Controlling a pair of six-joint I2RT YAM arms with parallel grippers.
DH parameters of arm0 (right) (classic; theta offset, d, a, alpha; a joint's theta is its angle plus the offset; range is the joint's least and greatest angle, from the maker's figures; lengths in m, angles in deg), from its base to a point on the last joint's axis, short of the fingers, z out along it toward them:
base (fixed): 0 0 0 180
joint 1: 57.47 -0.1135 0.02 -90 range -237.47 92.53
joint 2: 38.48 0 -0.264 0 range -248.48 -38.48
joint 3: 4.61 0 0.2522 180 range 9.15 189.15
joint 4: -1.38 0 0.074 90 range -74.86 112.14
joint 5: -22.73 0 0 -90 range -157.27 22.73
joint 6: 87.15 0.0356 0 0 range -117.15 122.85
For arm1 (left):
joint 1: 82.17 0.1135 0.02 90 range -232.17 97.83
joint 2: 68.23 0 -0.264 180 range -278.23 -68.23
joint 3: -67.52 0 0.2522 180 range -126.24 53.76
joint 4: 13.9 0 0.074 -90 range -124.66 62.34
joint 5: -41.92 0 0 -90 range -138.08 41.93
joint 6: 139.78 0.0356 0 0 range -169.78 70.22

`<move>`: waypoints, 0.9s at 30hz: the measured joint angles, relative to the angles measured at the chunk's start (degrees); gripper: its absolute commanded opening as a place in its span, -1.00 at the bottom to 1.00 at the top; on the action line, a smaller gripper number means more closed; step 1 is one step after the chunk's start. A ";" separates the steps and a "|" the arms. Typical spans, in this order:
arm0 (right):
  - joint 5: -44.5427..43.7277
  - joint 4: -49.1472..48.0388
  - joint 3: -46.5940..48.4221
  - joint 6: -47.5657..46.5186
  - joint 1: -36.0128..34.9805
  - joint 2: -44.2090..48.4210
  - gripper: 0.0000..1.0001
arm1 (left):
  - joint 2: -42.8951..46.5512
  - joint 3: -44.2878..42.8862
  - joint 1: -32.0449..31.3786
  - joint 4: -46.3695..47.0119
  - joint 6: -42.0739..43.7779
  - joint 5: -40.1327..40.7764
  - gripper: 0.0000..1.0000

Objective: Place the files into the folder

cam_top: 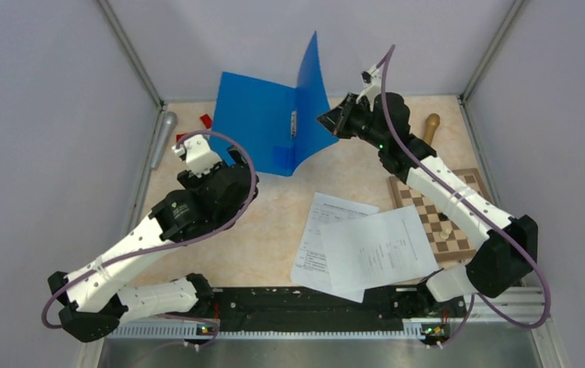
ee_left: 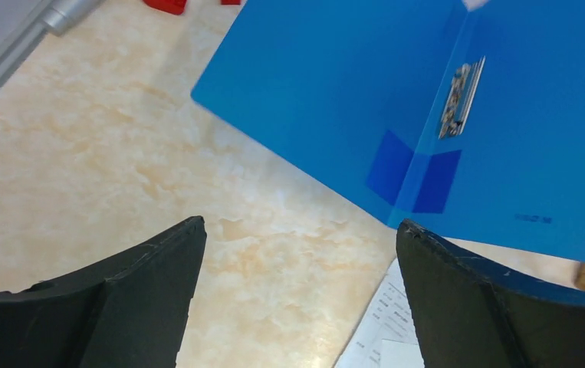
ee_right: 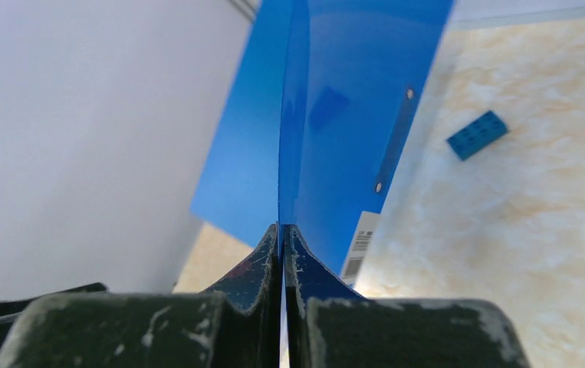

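Observation:
The bright-blue folder (cam_top: 254, 115) hangs open in the air over the back of the table, its metal clip (cam_top: 294, 123) showing along the spine. My right gripper (cam_top: 329, 119) is shut on the edge of the folder's right cover (ee_right: 350, 92) and holds it raised upright; a white label (ee_right: 359, 249) shows on it. My left gripper (ee_left: 300, 222) is open and empty above bare table, just in front of the folder's left half (ee_left: 335, 84). The files (cam_top: 354, 245), a few white printed sheets, lie loosely overlapped near the front middle; a corner shows in the left wrist view (ee_left: 385, 322).
A chessboard (cam_top: 442, 215) lies at the right under my right arm, with a wooden pin (cam_top: 431, 126) behind it. A silver cylinder (cam_top: 162, 138) and red pieces (cam_top: 206, 120) lie at the back left. A small blue block (ee_right: 477, 134) lies beyond the folder.

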 measured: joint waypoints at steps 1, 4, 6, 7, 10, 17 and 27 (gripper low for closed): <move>-1.36 0.79 -0.13 -1.25 0.02 0.48 -1.00 | 1.07 0.61 0.20 2.01 1.07 -0.90 0.98; -3.37 2.21 -2.16 -3.52 0.11 1.09 -1.00 | 1.75 0.76 1.18 5.44 3.21 -2.21 0.98; -3.52 2.89 -5.25 -4.17 0.15 1.49 -1.00 | 1.57 0.76 2.27 6.67 4.33 -3.43 0.98; -3.45 3.32 -6.60 -4.44 0.15 1.70 -1.00 | 1.46 0.76 3.08 7.10 4.79 -4.22 0.98; -2.08 3.91 -11.15 -5.22 0.15 3.06 -1.00 | 1.33 0.76 6.23 7.69 5.64 -6.99 0.98; 1.75 1.49 -21.16 -4.13 0.15 12.70 -1.00 | 1.05 1.46 12.52 9.29 7.91 -13.99 0.98; 7.15 -8.81 -32.06 7.76 0.15 15.78 -1.00 | -8.83 6.21 19.10 16.26 12.41 -28.46 0.97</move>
